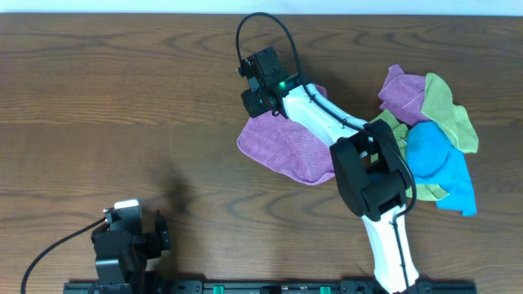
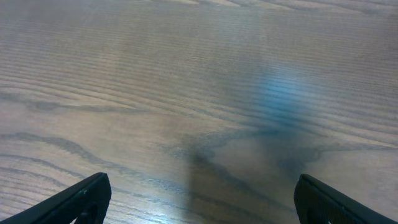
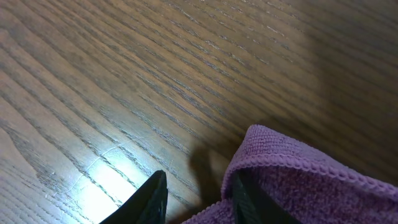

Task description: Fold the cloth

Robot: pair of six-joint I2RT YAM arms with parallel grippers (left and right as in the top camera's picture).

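A purple cloth (image 1: 286, 145) lies on the wooden table near the middle, partly under my right arm. My right gripper (image 1: 261, 102) is at the cloth's far left corner. In the right wrist view the gripper's (image 3: 199, 196) fingers stand close together with the hemmed purple cloth (image 3: 298, 168) edge between them and running behind the right finger. It is lifted slightly off the wood. My left gripper (image 1: 154, 233) rests at the front left, far from the cloth. In the left wrist view it (image 2: 202, 190) is wide open over bare wood.
A pile of other cloths sits at the right: purple (image 1: 404, 88), green (image 1: 448, 110) and blue (image 1: 441, 167). The right arm's base (image 1: 391, 245) stands at the front right. The table's far edge runs beyond the cloths.
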